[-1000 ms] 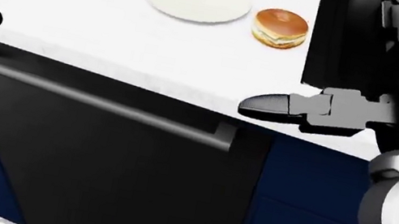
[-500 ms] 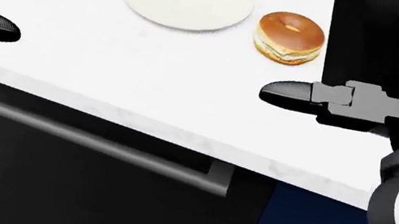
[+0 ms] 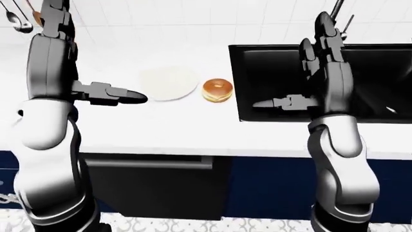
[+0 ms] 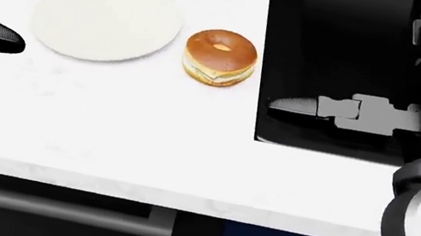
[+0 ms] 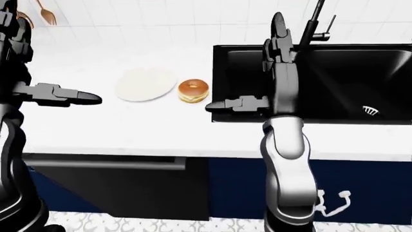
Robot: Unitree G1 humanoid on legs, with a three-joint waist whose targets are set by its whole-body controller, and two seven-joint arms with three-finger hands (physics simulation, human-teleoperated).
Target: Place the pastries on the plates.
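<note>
A round golden pastry (image 4: 219,58) with a hole and a pale filling lies on the white counter, just right of an empty cream plate (image 4: 106,20), close to it but apart. My left hand (image 3: 87,55) is raised and open, its thumb pointing toward the plate's left side. My right hand (image 3: 295,64) is also upright and open, hanging over the left part of the black sink (image 3: 367,82), to the right of the pastry. Neither hand touches anything.
A faucet (image 5: 315,21) rises at the top edge of the sink. Utensils (image 3: 18,19) hang on the tiled wall at the upper left. Under the counter edge (image 4: 95,183) sits a black dishwasher (image 3: 154,188) between blue cabinet fronts (image 5: 348,188).
The camera has moved: the counter, plate and pastry slid down and left in the head view, and the sink came in. Both hands keep the same open pose.
</note>
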